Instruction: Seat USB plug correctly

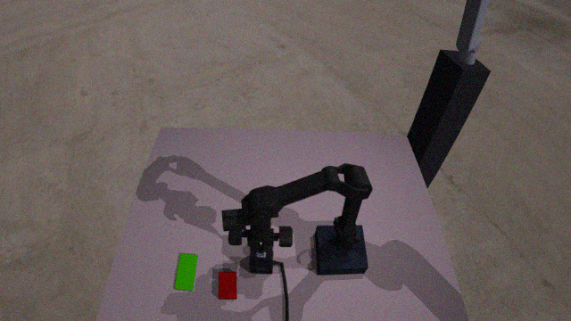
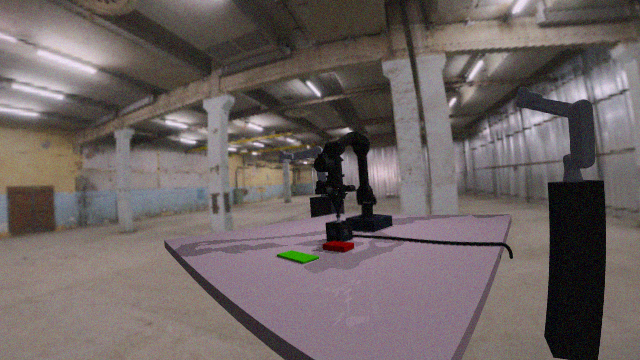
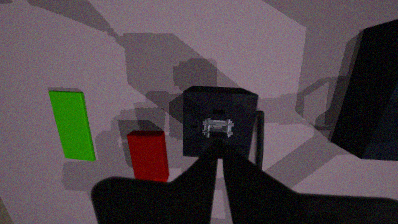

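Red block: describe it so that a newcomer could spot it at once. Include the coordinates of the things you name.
On the pale table (image 1: 357, 156) (image 2: 425, 285), find the black power cube (image 1: 261, 267) (image 2: 339, 231) (image 3: 200, 107). The red block (image 1: 227, 285) (image 2: 338, 246) (image 3: 149, 156) lies between it and the green slab (image 1: 186, 272) (image 2: 298, 257) (image 3: 72, 125), shorter than that slab.

arms: 2 | power cube (image 1: 261, 266) (image 2: 339, 232) (image 3: 195, 107): 1 | red block (image 1: 227, 285) (image 2: 338, 246) (image 3: 149, 156): 1 | green slab (image 1: 186, 272) (image 2: 298, 257) (image 3: 73, 125): 1

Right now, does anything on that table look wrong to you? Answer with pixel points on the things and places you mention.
Two things. Bright metal, apparently the plug's (image 1: 260, 254) (image 3: 218, 128), shows atop the black cube (image 1: 260, 267) (image 2: 340, 232) (image 3: 197, 107) by the gripper (image 1: 260, 250) (image 2: 338, 215) (image 3: 219, 149), so it may not be fully in. The cable (image 1: 285, 294) (image 2: 430, 241) (image 3: 259, 140) droops over the table's edge.
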`<move>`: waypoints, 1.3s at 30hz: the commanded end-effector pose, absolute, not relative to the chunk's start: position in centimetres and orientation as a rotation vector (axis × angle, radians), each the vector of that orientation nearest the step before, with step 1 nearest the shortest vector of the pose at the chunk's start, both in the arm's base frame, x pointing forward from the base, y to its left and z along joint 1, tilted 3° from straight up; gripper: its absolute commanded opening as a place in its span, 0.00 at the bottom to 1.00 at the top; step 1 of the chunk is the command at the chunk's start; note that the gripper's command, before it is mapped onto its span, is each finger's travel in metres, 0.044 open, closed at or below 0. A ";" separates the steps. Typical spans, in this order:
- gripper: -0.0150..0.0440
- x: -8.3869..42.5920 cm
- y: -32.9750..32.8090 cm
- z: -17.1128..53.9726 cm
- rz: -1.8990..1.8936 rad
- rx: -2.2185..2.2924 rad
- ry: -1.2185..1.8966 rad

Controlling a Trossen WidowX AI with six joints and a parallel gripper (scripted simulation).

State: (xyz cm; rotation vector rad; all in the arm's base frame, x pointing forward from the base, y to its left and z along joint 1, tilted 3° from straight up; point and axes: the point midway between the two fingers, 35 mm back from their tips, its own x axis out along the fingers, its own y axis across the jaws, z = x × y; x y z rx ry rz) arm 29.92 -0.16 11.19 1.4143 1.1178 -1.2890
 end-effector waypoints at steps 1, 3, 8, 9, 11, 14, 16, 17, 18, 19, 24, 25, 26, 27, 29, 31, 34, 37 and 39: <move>0.25 29.9 -0.2 11.0 -1.289 1.410 1.122; 0.25 29.9 -0.2 11.0 -1.289 1.410 1.122; 0.25 29.9 -0.2 10.9 -1.289 1.410 1.122; 0.25 29.9 -0.2 10.9 -1.289 1.410 1.122; 0.25 29.9 -0.1 10.9 -1.289 1.410 1.122; 0.25 29.9 -0.1 10.9 -1.289 1.410 1.122; 0.25 29.9 -0.1 10.8 -1.289 1.410 1.122; 0.25 29.9 -0.1 10.8 -1.289 1.410 1.122; 0.25 29.9 -0.1 10.8 -1.289 1.410 1.122; 0.25 29.9 -0.1 10.8 -1.289 1.410 1.122; 0.25 29.9 -0.1 10.7 -1.289 1.410 1.122; 0.25 29.9 -0.1 10.7 -1.289 1.410 1.122; 0.25 29.9 -0.1 10.7 -1.289 1.410 1.122; 0.25 29.9 -0.1 10.7 -1.289 1.410 1.122; 0.25 29.9 -0.1 10.7 -1.289 1.410 1.122; 0.25 29.9 -0.1 10.6 -1.289 1.410 1.122; 0.25 29.9 -0.1 10.6 -1.289 1.410 1.122; 0.25 29.9 -0.1 10.6 -1.289 1.410 1.122; 0.25 29.9 -0.1 10.6 -1.289 1.410 1.122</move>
